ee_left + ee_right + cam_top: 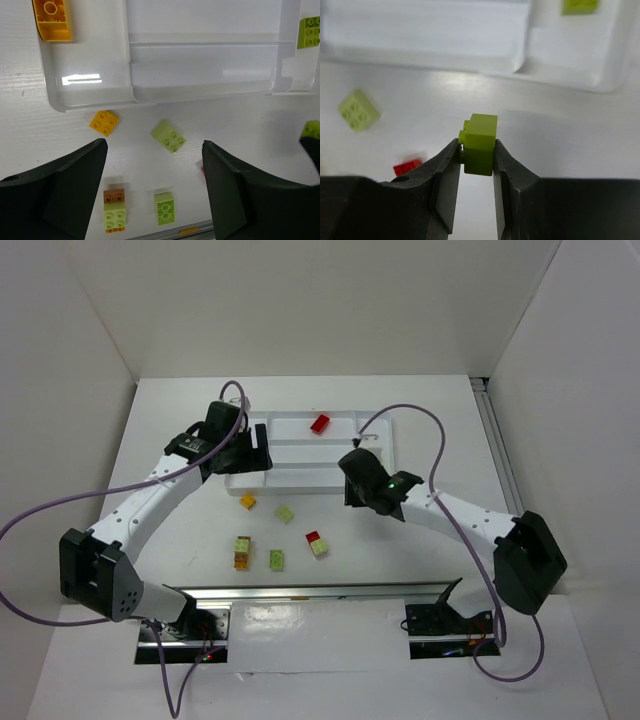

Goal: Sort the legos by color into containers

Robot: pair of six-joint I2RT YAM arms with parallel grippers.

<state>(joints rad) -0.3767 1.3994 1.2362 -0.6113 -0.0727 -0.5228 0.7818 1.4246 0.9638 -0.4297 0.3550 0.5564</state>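
Now the right hand (477, 152) is clamped on a light green lego brick (482, 132), just off the near right corner of the white compartment tray (300, 445). The left hand (154, 150) gapes wide and holds nothing, over the tray's near left edge. Inside the tray lie 1 red brick (320, 424), 1 yellow-orange brick (52, 17) and 1 green brick (309, 32). On the desk (440, 430), near the tray's front edge, sit 5 more pieces: a small orange brick (248, 501), a pale green brick (285, 513), a red-and-green stack (317, 544), an orange-and-green stack (242, 552) and a green piece (276, 560).
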